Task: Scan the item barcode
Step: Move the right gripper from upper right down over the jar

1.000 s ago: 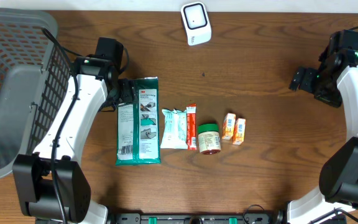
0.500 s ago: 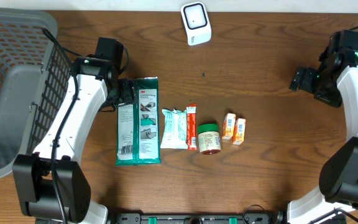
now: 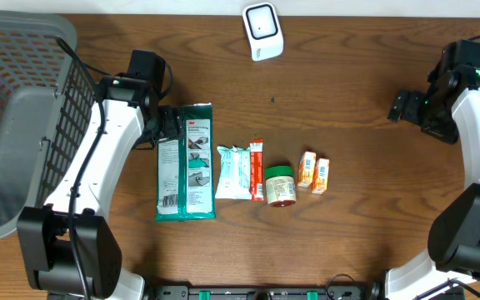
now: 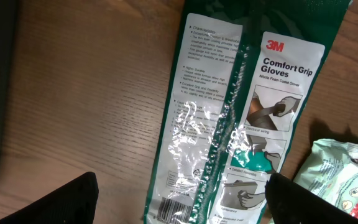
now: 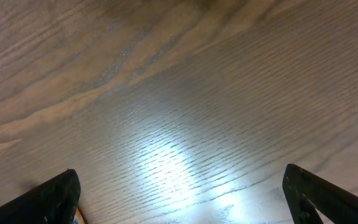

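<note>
- L gripper (image 3: pixel 165 127) is held well above the table at upper-left edge of gloves pack (image 3: pixel 185 162), jaws spread, nothing pinched.
- R gripper (image 3: pixel 400 107) is held far right over bare surface (image 3: pixel 348 233), jaws spread wide.
- Pack is laid flat, well apart from scanner (image 3: pixel 262 32).
- No change vs earlier frames: arms and items unmoved.

Wood table (image 3: pixel 348 67). Grey plastic basket (image 3: pixel 11 75) at the far left edge. Mid-table, a row: pale green pouch (image 3: pixel 232 172) lying flat, thin red stick (image 3: pixel 257 169) against its side, green-lidded jar (image 3: pixel 279 185) just beside. Then two small orange boxes (image 3: pixel 307 168) (image 3: pixel 321 176), touching, slightly tilted.
</note>
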You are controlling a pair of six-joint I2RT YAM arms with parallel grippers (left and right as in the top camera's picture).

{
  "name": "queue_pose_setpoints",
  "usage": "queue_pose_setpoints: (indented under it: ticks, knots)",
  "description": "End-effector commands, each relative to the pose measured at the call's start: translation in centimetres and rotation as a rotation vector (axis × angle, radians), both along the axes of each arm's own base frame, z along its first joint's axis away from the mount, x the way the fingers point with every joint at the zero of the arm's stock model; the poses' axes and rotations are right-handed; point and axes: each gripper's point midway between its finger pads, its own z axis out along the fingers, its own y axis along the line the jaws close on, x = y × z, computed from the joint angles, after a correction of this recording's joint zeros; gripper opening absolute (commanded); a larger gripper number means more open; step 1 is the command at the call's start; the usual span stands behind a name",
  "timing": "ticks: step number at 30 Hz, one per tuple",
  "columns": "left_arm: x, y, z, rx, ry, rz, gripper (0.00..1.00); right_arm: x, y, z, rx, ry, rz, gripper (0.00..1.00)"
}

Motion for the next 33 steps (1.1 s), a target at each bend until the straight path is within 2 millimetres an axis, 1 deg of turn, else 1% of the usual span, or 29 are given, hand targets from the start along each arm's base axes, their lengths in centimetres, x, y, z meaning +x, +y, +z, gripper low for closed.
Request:
queue_pose_setpoints:
  ticks: [1, 12, 13, 16, 19, 20, 21, 22, 23, 26, 31, 32, 33]
  knots:
    - [0.2, 0.3, 0.5, 0.010, -0.013, 0.003, 0.87, 0.2, -0.2, 0.8, -0.015, -0.019, 0.005, 0.99]
    - [0.2, 0.3, 0.5, 0.010, -0.013, 0.003, 0.87, 0.4, -0.2, 0.8, -0.012, -0.029, 0.005, 0.99]
    - [0.2, 0.3, 0.5, 0.011, -0.013, 0.003, 0.87, 0.3, 0.3, 0.8, 0.015, -0.026, -0.002, 0.99]
    - [0.2, 0.3, 0.5, 0.011, -0.013, 0.003, 0.87, -0.5, 2.6, 0.6, 0.148, 0.002, 0.005, 0.99]
    - [0.2, 0.3, 0.5, 0.010, -0.013, 0.003, 0.87, 0.6, 3.8, 1.0, 0.222, -0.051, 0.020, 0.99]
    - [0.2, 0.3, 0.5, 0.010, -0.013, 0.003, 0.87, 0.7, 4.3, 1.1, 0.247, -0.059, 0.029, 0.97]
    - [0.2, 0.3, 0.5, 0.011, -0.013, 0.003, 0.87, 0.7, 4.7, 1.2, 0.271, -0.061, 0.034, 0.89]
    - [0.2, 0.3, 0.5, 0.010, -0.013, 0.003, 0.87, 0.6, 5.0, 1.3, 0.289, -0.059, 0.045, 0.66]
    - [0.2, 0.3, 0.5, 0.010, -0.013, 0.003, 0.87, 0.4, 5.5, 1.4, 0.312, -0.058, 0.073, 0.01]
    - [0.2, 0.3, 0.5, 0.011, -0.013, 0.003, 0.87, -0.5, 5.7, 1.9, 0.316, -0.039, 0.072, 0.01]
    - [0.2, 0.3, 0.5, 0.010, -0.013, 0.003, 0.87, -2.2, 6.3, 4.2, 0.308, -0.053, 0.099, 0.01]
    - [0.2, 0.3, 0.5, 0.011, -0.013, 0.003, 0.87, -2.4, 6.4, 4.5, 0.308, -0.058, 0.099, 0.04]
    - [0.2, 0.3, 0.5, 0.010, -0.013, 0.003, 0.87, -2.6, 6.8, 5.0, 0.308, -0.061, 0.102, 0.17]
